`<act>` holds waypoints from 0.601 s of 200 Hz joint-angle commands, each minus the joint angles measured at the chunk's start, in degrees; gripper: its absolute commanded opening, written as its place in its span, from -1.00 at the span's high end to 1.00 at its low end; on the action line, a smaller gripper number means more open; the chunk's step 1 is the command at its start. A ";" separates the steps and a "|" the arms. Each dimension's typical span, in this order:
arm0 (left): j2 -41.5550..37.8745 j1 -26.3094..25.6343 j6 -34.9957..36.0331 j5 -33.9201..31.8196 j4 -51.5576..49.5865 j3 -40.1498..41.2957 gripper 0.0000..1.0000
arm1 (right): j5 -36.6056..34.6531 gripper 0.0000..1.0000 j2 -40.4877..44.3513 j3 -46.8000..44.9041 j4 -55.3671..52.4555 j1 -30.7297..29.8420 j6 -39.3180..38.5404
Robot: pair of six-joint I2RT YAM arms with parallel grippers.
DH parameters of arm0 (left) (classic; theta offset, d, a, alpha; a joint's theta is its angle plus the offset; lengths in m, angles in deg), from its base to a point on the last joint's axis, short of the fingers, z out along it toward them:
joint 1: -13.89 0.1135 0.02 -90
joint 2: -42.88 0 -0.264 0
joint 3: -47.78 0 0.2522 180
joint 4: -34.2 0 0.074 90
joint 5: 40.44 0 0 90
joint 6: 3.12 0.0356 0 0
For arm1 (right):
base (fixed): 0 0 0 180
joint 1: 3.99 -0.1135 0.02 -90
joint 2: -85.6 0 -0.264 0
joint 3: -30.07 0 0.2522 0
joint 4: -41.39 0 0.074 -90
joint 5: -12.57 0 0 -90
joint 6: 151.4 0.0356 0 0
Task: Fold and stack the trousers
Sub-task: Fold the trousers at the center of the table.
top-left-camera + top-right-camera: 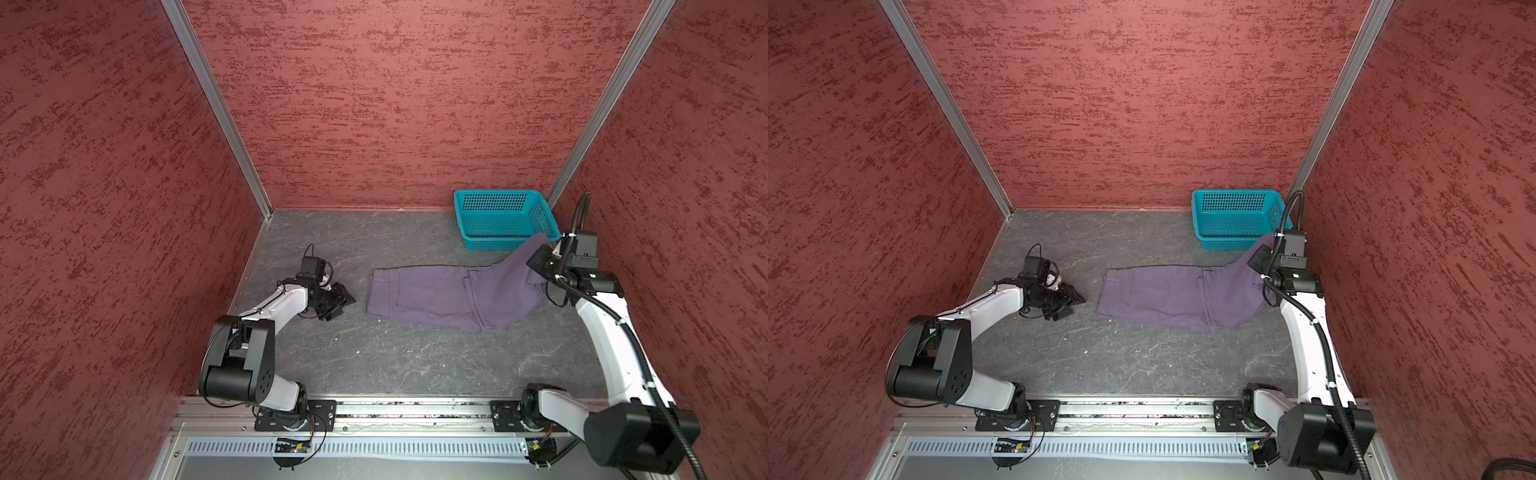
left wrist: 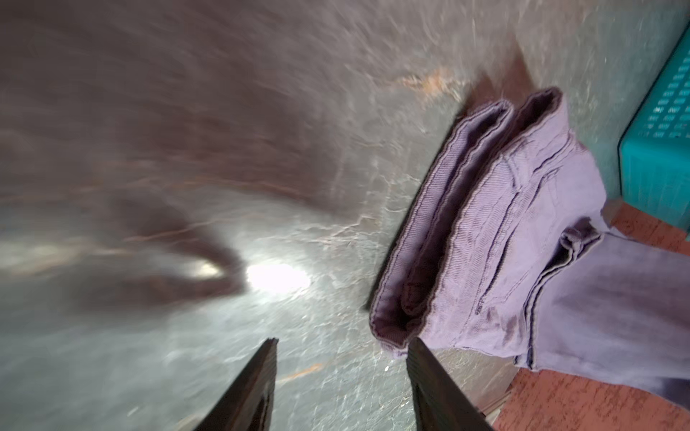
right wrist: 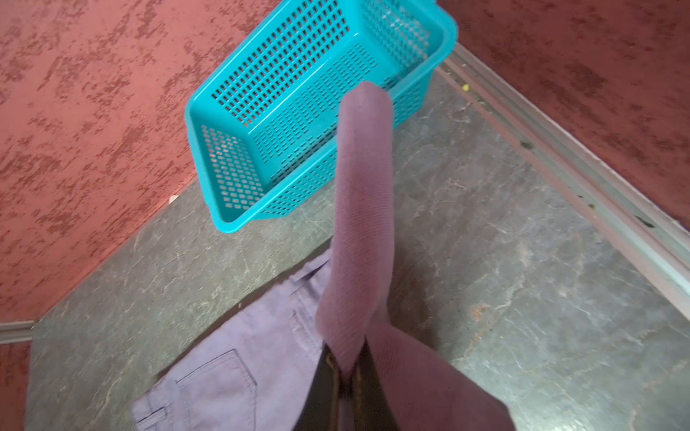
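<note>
Closest to us, at the front edge, a metal rail [image 1: 415, 409] runs from side to side. Past it we see the grey table [image 1: 374, 365], and the purple trousers [image 1: 432, 297] lie in the middle of it. They look folded in half the long way, one leg on top of the other. In the left wrist view we see two waistband layers side by side. So we think the first fold is done.

The right gripper [image 3: 345, 369] is squeezed tight on a rounded fold of trouser leg. It holds that end up off the table, just in front of the teal mesh basket [image 1: 498, 192]. The rest of the trousers lies flat.

The left gripper [image 2: 343, 388] is about half open and has nothing in it. It sits low, just beside the waistband end, not touching it.

We think the job is about in the middle. The lifted end needs to go over onto the flat part to make a small bundle. After that the bundle must be stacked. We cannot tell where. The basket is empty, but it looks small for the trousers.
</note>
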 commanded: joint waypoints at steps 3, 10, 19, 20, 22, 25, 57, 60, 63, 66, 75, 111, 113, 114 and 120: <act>2.04 -1.32 -1.32 1.57 4.47 -0.61 -0.14 | -1.68 1.00 -1.29 4.25 0.28 -6.66 1.52; 2.35 -1.58 -1.48 1.88 4.77 -0.74 -0.14 | -2.31 1.00 -1.84 4.99 0.22 -8.71 2.04; 2.50 -1.76 -1.63 2.11 5.02 -0.71 -0.14 | -2.98 1.00 -2.71 5.77 0.18 -11.55 2.73; 2.50 -1.81 -1.65 2.14 5.02 -0.76 -0.14 | -3.05 1.00 -2.78 5.82 0.18 -11.87 2.82; 2.46 -1.86 -1.60 2.17 5.00 -0.86 -0.14 | -3.22 1.00 -3.01 5.97 0.18 -12.37 3.00; 2.42 -1.87 -1.59 2.13 5.02 -0.88 -0.14 | -3.39 1.00 -3.35 6.22 0.18 -13.28 3.21; 1.56 -1.81 -1.33 2.04 4.42 -0.82 -0.14 | -4.65 1.00 -6.69 8.69 1.45 -21.91 5.95; 1.39 -1.74 -1.32 1.94 4.28 -0.76 -0.14 | -4.75 1.00 -7.00 8.88 1.63 -22.78 6.13; 1.28 -1.64 -1.32 1.99 4.20 -0.74 -0.14 | -4.93 1.00 -7.32 9.16 1.73 -23.54 6.30; 1.08 -1.61 -1.37 1.93 4.22 -0.67 -0.14 | -5.09 1.00 -7.61 9.48 1.82 -24.15 6.54; 0.55 -1.32 -1.24 1.89 3.93 -0.47 -0.14 | -5.55 1.00 -8.77 10.59 1.97 -26.54 6.84; -0.98 0.17 -0.88 2.46 3.31 0.44 -0.14 | -6.01 1.00 -13.76 13.68 3.63 -34.51 8.34; -1.04 0.22 -0.88 2.47 3.34 0.46 -0.14 | -5.96 1.00 -14.10 13.91 3.76 -34.90 8.36; -1.07 0.27 -0.93 2.50 3.35 0.53 -0.14 | -5.90 1.00 -14.23 13.98 3.82 -35.06 8.36; -1.17 0.29 -0.93 2.56 3.32 0.60 -0.14 | -5.72 1.00 -15.21 14.42 4.22 -35.94 8.54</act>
